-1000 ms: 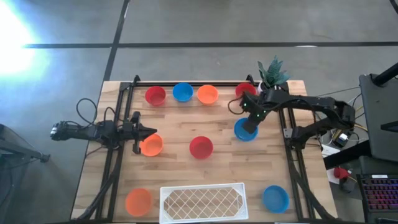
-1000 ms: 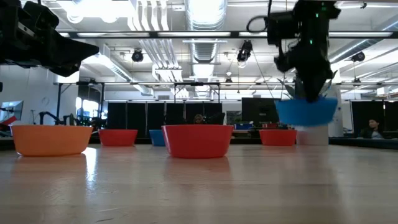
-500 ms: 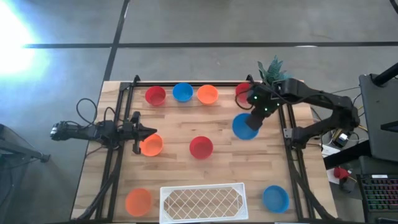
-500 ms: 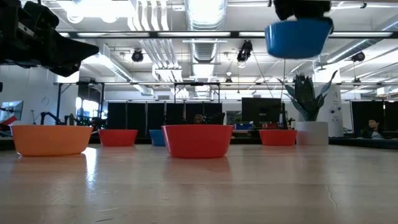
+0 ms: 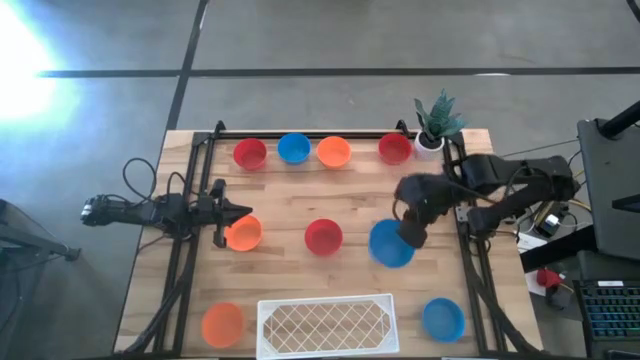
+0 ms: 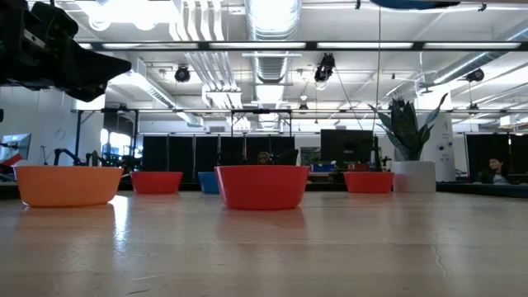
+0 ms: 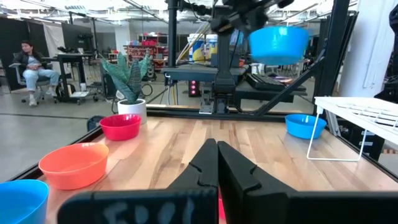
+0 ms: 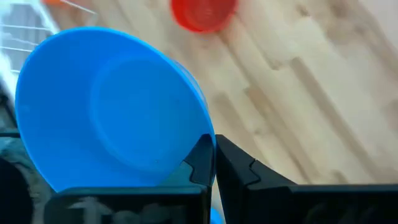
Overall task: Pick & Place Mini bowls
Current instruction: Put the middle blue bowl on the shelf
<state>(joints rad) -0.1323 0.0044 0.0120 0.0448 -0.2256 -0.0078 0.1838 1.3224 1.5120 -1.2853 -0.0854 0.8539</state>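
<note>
Right gripper [image 5: 408, 232] pinches blue mini bowl [image 5: 391, 244] by its rim, airborne centre-right, likely for transport. Left gripper [image 5: 222, 211], fingers together, waits near orange mini bowl [image 5: 243, 233].

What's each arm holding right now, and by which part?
The right gripper holds a blue mini bowl by its rim, jaws pinched on the edge, bowl lifted off the table. The left gripper holds nothing, jaws shut beside the orange bowl.

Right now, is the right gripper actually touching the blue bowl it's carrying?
Touching. In the right wrist view the right gripper's fingers are pinched on the rim of the blue bowl. The left wrist view shows that bowl held high above the table.
</note>
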